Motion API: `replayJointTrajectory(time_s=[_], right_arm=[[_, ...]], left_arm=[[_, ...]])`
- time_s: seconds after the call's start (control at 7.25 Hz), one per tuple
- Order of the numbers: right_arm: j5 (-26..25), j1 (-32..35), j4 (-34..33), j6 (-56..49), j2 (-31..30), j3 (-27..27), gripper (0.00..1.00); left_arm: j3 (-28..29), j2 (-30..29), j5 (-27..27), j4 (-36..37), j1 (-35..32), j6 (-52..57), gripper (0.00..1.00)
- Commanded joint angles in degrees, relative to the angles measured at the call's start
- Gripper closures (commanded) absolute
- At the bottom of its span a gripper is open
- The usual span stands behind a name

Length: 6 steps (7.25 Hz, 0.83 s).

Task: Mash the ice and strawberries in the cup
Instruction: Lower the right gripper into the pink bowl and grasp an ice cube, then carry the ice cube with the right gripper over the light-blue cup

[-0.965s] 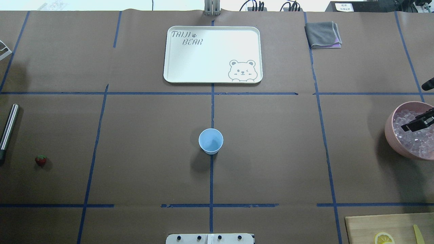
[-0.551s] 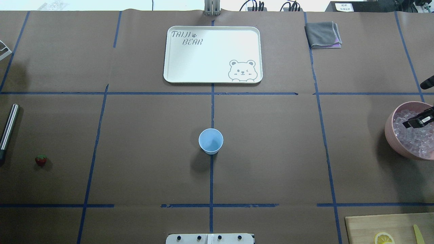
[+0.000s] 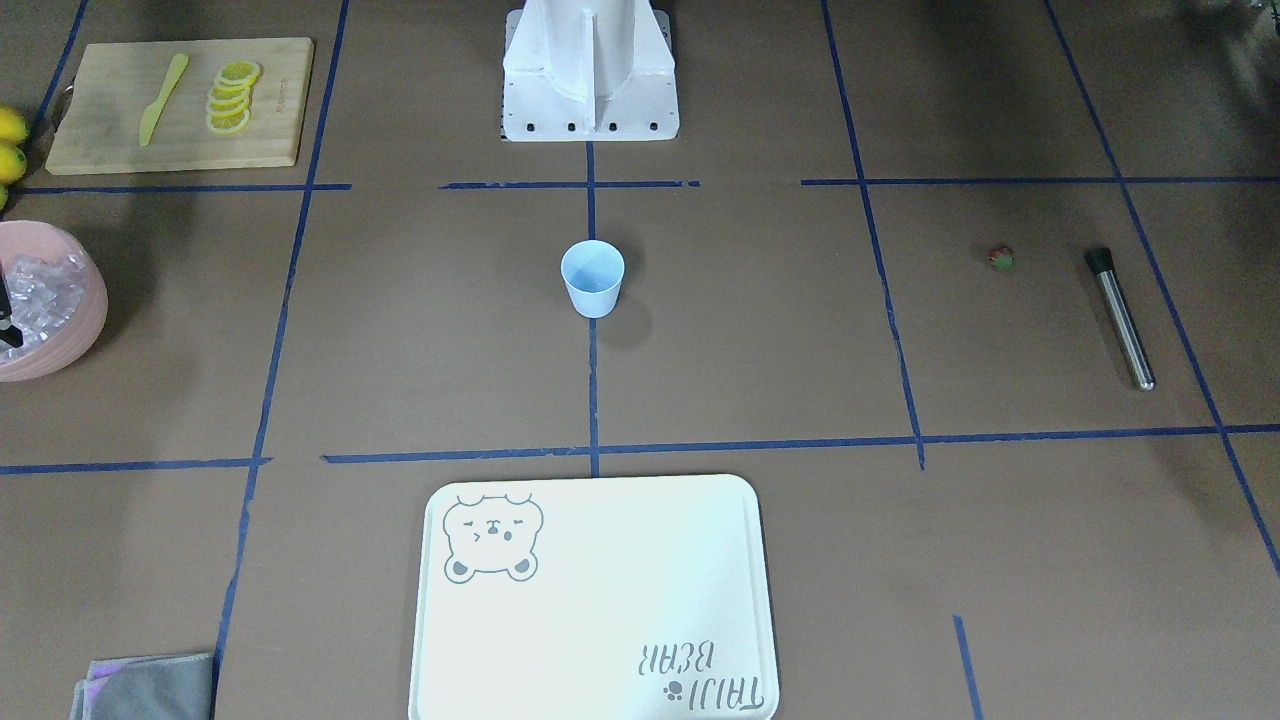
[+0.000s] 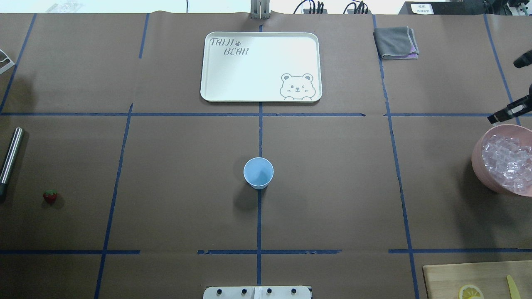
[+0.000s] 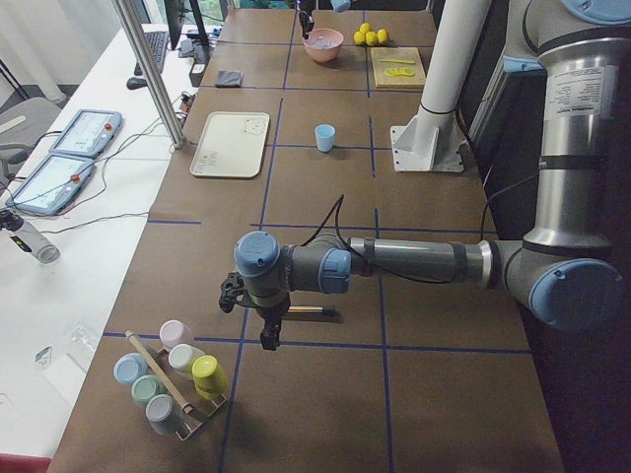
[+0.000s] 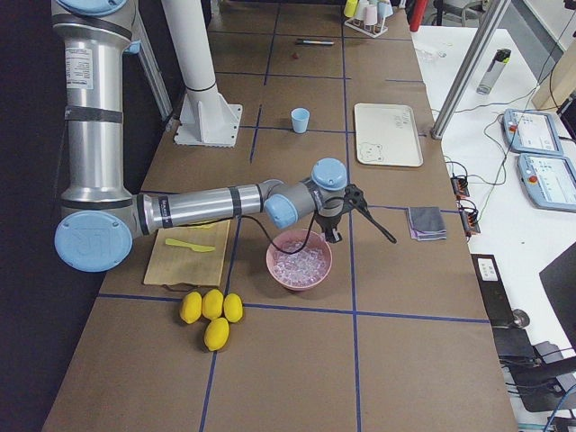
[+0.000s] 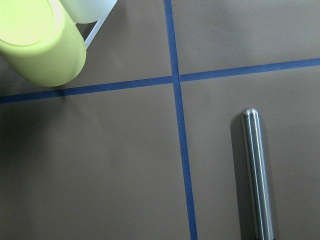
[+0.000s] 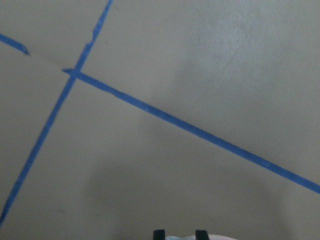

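The pale blue cup [image 4: 258, 172] stands upright at the table's middle and looks empty. The red strawberry [image 4: 50, 196] lies far left on the paper. The ice [image 4: 509, 160] fills the pink bowl [image 4: 476, 153] at the right edge. My right gripper [image 4: 498, 117] hangs just past the bowl's far rim. In the right wrist view its fingertips [image 8: 159, 233] stand close together with a pale bit between them, seemingly an ice cube. My left gripper [image 5: 268, 335] points down near the steel muddler [image 7: 257, 175], far from the cup; I cannot tell if it is open or shut.
A white bear tray [image 4: 261, 66] lies beyond the cup and a grey cloth [image 4: 395, 42] at the far right. A cutting board [image 3: 100, 140] holds lemon slices, with whole lemons [image 6: 209, 310] beside it. A rack of coloured cups [image 5: 173, 379] stands by the left gripper.
My right gripper has risen out of the pink bowl's ice and moved away from the robot past the bowl's far rim. Cup, strawberry and muddler have not moved.
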Motion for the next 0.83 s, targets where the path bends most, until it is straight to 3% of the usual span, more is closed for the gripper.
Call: replayJointTrajectory(time_s=[0.0, 0.14, 0.41, 0.69], right_arm=[[-0.1, -1.9, -4.3, 9.4, 7.1, 3.0, 1.0], [-0.3, -5.8, -5.6, 16.3, 11.2, 3.0, 1.0], [-5.7, -14.1, -16.0, 28.6, 23.6, 2.8, 1.0], [-8.6, -20.0, -19.3, 36.9, 29.6, 2.3, 1.0]], left_arm=[[0.0, 0.0, 0.0, 0.0, 0.0, 0.0, 0.0], [-0.1, 0.0, 0.0, 0.0, 0.0, -0.1, 0.0], [-0.1, 0.0, 0.0, 0.0, 0.0, -0.1, 0.0], [-0.1, 0.0, 0.0, 0.0, 0.0, -0.2, 0.0]])
